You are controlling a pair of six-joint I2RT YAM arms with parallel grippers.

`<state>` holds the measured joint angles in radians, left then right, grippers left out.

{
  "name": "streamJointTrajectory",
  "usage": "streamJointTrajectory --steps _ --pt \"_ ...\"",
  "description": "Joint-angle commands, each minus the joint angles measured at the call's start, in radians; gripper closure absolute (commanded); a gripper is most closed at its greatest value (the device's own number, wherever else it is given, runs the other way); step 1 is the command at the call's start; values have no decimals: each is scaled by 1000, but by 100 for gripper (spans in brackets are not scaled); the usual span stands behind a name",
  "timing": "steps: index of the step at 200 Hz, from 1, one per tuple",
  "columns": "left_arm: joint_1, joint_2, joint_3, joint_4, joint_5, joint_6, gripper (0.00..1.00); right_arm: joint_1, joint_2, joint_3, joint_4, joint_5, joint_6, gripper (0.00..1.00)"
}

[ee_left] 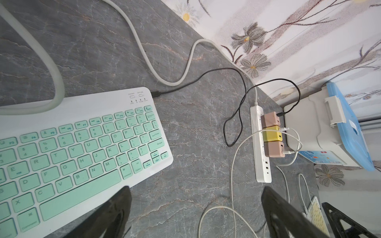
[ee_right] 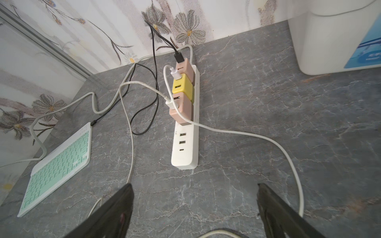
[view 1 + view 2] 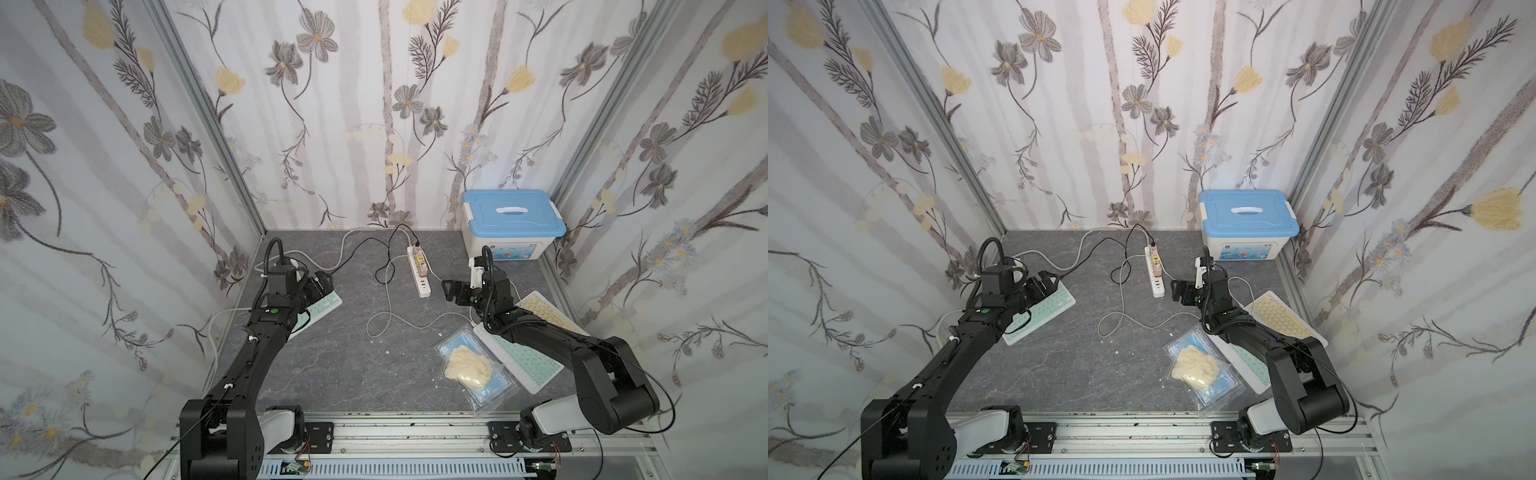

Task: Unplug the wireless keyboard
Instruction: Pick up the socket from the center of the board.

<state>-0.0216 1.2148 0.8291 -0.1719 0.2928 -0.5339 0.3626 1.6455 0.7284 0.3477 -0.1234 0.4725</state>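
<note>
You were at the approach step: your left claw [image 1: 196, 190] hung released and empty over the end of the mint keyboard [image 1: 82, 148], its black plug [image 1: 156, 94] seated in the corner just ahead. Your right claw [image 2: 193, 186], also spread and empty, faced the power strip [image 2: 185, 152]; next, I judge, you needed to pinch that plug and pull it straight out.

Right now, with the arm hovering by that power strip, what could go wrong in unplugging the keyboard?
1. The open right gripper faces three chargers packed touching on the power strip; it might grab the wrong one.
2. The black cable and white cable cross in loops, so pulling one may drag the other.
3. The strip looks loose and could lift with a plug.
</note>
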Motion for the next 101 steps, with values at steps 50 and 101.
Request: streamJointTrajectory --steps 50,101 --pt "12 49 104 -198 146 85 0 58 208 217 -96 28 79 13" --pt "12 33 103 -196 174 66 0 109 323 363 -291 99 35 15"
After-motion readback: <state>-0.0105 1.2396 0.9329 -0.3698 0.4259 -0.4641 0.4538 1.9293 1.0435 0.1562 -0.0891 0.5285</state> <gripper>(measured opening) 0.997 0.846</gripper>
